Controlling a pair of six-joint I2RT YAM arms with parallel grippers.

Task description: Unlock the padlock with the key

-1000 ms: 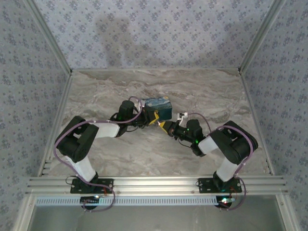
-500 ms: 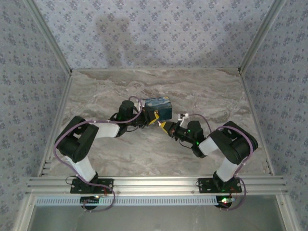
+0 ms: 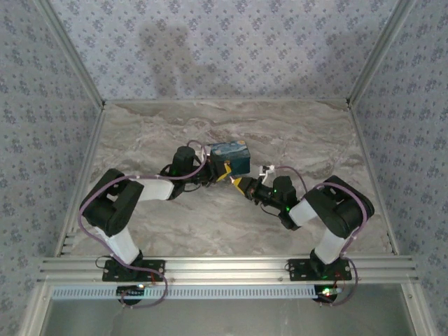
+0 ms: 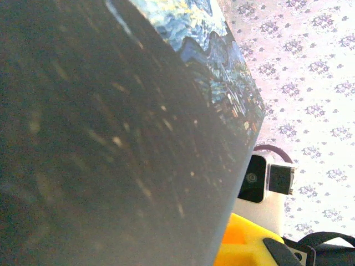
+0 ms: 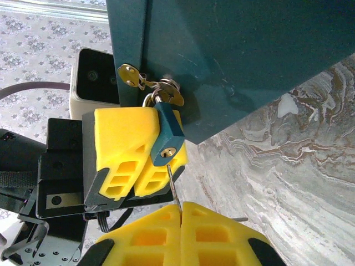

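Tiny blue padlock (image 5: 168, 133) hanging at the painted box's (image 5: 249, 55) corner, left hand (image 5: 136, 155) with yellow fingers against it, grip impossible to tell, right hand (image 5: 181, 213) below the box clenched on a thin silvery key (image 5: 173, 184), tip near the padlock's underside, marbled counter (image 5: 288, 183) alongside.

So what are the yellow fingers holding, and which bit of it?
The left fingers clamp the blue padlock by its body. The right fingers pinch the thin silvery key by its lower end, tip pointing at the keyhole.
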